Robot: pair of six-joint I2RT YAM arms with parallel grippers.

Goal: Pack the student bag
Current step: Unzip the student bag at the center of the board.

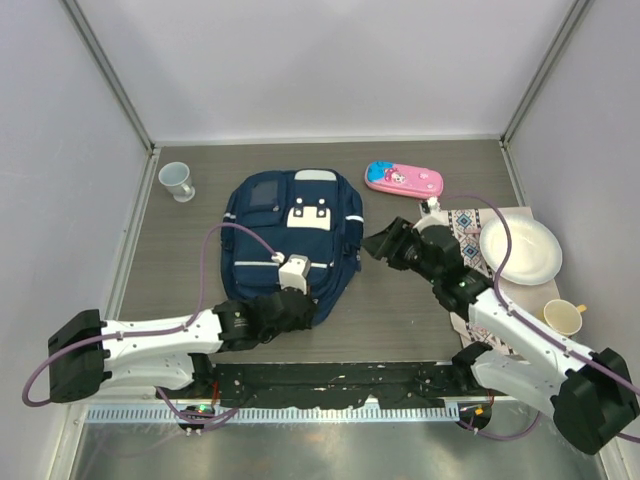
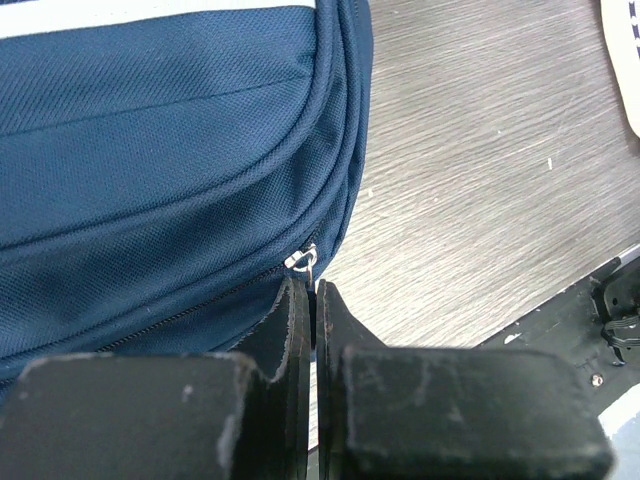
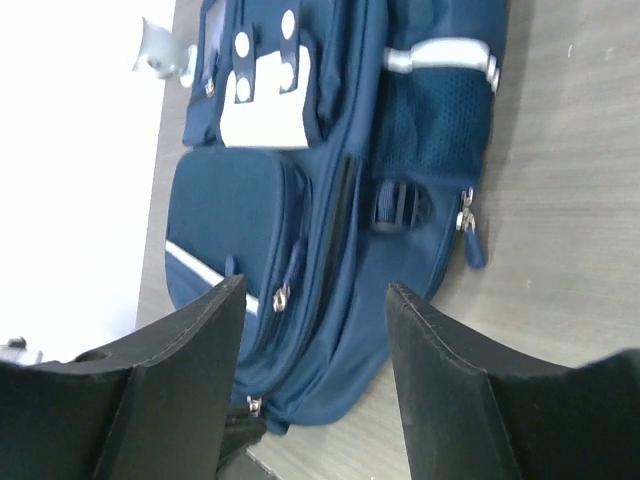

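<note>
The student bag [image 1: 290, 235] is a navy backpack with white trim, lying flat and zipped in the middle of the table. My left gripper [image 1: 306, 308] is at its near right corner. In the left wrist view the gripper [image 2: 312, 290] is shut on the zipper pull [image 2: 305, 262] at the corner of the bag [image 2: 150, 150]. My right gripper [image 1: 378, 243] is open beside the bag's right side and holds nothing. In the right wrist view this gripper [image 3: 315, 285] hovers over the bag [image 3: 300, 180], with its side pocket and zippers between the fingers.
A pink pencil case [image 1: 403, 179] lies behind the right gripper. A white plate [image 1: 520, 250] rests on a patterned cloth [image 1: 465, 232] at the right, with a yellow cup [image 1: 563, 317] nearer. A grey cup [image 1: 177, 181] stands at the back left.
</note>
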